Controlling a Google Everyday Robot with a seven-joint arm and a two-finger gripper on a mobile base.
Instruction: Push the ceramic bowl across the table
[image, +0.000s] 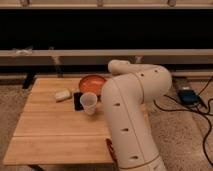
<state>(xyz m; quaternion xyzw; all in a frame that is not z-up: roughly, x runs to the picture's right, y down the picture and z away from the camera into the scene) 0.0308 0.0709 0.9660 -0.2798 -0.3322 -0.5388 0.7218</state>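
The claw cannot be made out: the bulky white arm (132, 115) fills the right side of the view and hides its far end, so how wide it stands, or what it touches, cannot be told. The round shallow orange-red ceramic bowl (92, 83) sits upright, mouth up, near the far edge of the light wood plank counter (50, 125), about midway along that edge; being round, it shows no long axis. The arm rises from the counter's near right corner, bends at a rounded elbow and reaches back left just beside the bowl. A small translucent white plastic cup (88, 103) stands just in front of the bowl on a dark flat square (77, 101). A pale small object (62, 94) lies to the left.
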